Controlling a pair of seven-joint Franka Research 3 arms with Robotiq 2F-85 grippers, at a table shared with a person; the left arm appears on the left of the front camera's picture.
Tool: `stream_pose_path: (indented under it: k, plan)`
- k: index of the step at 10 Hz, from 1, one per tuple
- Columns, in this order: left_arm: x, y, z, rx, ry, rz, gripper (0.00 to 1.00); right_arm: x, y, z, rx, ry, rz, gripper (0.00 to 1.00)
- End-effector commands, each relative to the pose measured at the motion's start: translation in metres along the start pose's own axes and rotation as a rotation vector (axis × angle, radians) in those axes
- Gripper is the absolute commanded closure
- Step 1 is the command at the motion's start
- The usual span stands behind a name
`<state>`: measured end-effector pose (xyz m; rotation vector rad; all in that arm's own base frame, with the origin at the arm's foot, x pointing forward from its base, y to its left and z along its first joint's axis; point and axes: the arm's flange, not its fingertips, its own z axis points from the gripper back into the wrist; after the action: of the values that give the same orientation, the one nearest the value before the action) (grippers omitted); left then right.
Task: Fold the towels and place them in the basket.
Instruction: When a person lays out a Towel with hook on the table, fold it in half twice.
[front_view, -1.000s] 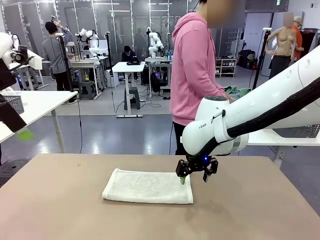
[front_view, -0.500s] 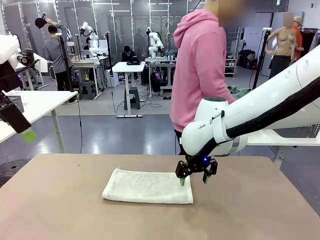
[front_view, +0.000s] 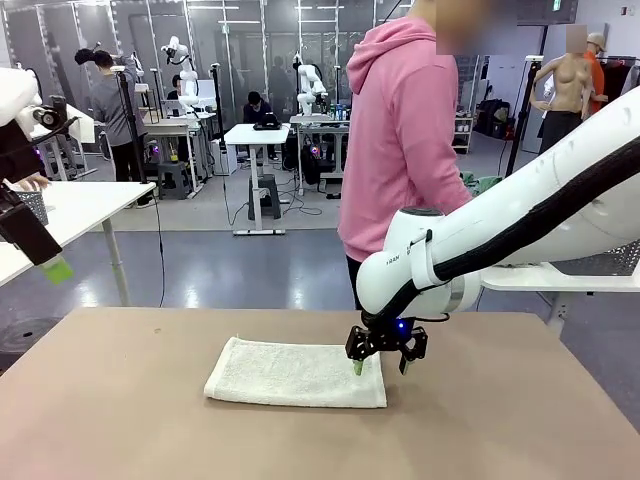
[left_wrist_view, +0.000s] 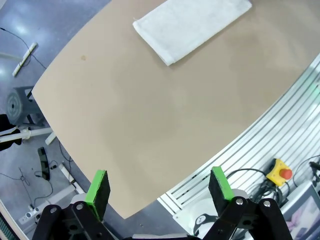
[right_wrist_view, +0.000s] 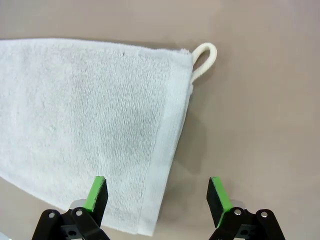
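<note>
front view puts the folded off-white towel (front_view: 295, 372) flat on the table (front_view: 500, 430) just in front of the person, its long axis running left to right. the right gripper (front_view: 380, 367) hovers low over the towel's right-hand short end, jaws spread wide and pinching nothing. right wrist view shows that short hemmed edge running between the spread pads: one pad sits above the cloth near its closer corner, the other above bare table, and the rest of the towel stretches away to one side. a hanging loop (right_wrist_view: 205, 60) sticks out at the farther corner. the left gripper (left_wrist_view: 159, 187) hangs high and well apart, jaws also spread and holding nothing, so the right arm is clearly the nearer one.
</note>
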<state>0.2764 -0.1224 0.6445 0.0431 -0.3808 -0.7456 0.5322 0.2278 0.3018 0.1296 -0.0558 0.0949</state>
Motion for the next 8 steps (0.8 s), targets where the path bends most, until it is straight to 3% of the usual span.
stream_pose_path:
  k: [1, 8]
  plan:
    - [0.001, 0.002, 0.003, 0.015, 0.002, 0.004, 0.0, 0.014, 0.006, -0.007, -0.015, -0.036, -0.061, 0.0]
    - [0.001, 0.002, 0.003, 0.015, 0.002, 0.004, 0.0, 0.021, 0.004, -0.024, -0.008, 0.008, -0.095, 0.0]
